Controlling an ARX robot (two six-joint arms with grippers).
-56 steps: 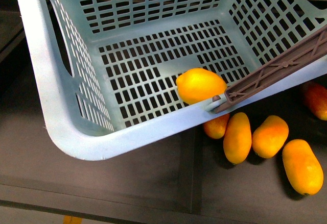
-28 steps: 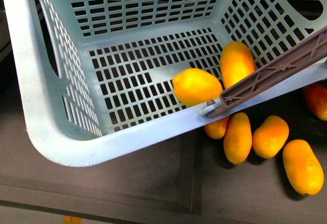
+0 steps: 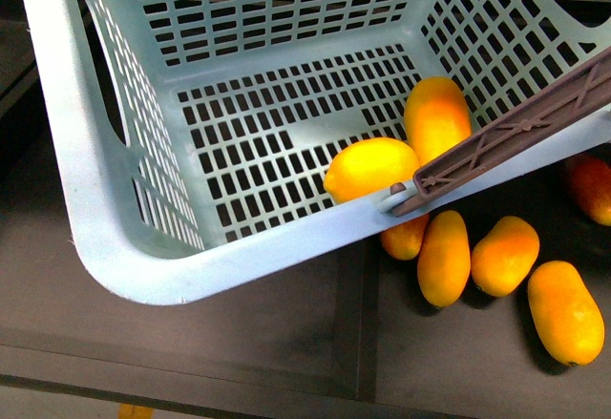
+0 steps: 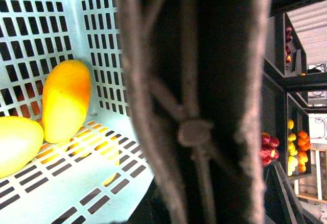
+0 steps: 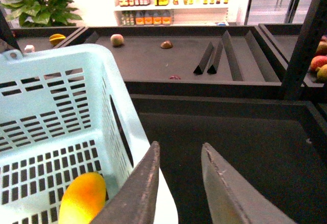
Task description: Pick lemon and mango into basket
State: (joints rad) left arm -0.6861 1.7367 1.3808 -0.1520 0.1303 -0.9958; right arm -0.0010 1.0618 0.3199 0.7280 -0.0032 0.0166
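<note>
Right wrist view: jaws slightly parted, empty, left gripper maybe on basket (image 3: pixel 239 257) handle (image 4: pixel 196 101).

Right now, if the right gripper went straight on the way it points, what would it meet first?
Probably the bare dark shelf beside the basket: the right gripper is open with nothing between its fingers, just right of the basket's wall edge. Depth is unclear.

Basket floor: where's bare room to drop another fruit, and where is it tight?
Free: the basket floor from its left wall across to the lemon, and the back strip along the far wall. Tight: the near right corner, where the lemon and mango lie touching under the brown handle. Outside, loose fruit crowd the shelf right of the basket.
</note>
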